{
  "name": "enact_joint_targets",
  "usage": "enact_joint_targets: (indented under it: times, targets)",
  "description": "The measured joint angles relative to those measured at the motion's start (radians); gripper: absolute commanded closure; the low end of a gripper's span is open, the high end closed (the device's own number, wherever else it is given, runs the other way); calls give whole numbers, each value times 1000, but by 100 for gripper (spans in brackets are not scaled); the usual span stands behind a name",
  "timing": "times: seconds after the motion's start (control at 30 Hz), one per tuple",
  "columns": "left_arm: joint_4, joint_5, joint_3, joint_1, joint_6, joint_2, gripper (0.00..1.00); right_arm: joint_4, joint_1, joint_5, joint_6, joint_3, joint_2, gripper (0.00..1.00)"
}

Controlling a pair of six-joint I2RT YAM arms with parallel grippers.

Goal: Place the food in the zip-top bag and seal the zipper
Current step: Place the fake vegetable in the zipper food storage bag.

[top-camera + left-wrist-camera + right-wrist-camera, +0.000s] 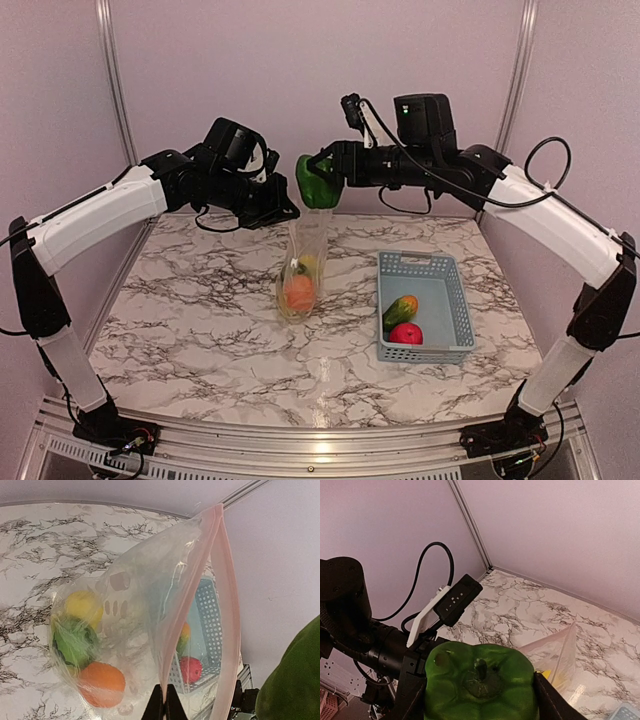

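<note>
Green pepper (pixel 480 680): nearest the right wrist lens, clamped between the fingers of the right gripper (pixel 480 702); hard smooth plastic, likely light but slippery, so it is best held across its broad sides.
Zip-top bag (pixel 135 595): left wrist view, thin limp film, hung from the left gripper (pixel 163 706), which is closed tight on one zipper (pixel 231 610) lip; the mouth gapes.
Basket (pixel 460 305): top view, holds mango (pixel 400 310) and apple (pixel 406 334) beside the bag on the tabletop (pixel 200 330); the pepper is just above the bag mouth.
</note>
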Motion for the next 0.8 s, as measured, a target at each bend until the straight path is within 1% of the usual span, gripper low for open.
enact_joint_targets:
  times: [0.3, 0.8]
  targets:
    - [0, 0, 0, 0, -1, 0, 100, 112, 0, 11, -40, -20, 2, 59]
    - [0, 13, 0, 0, 1, 0, 100, 216, 17, 20, -109, -103, 34, 59]
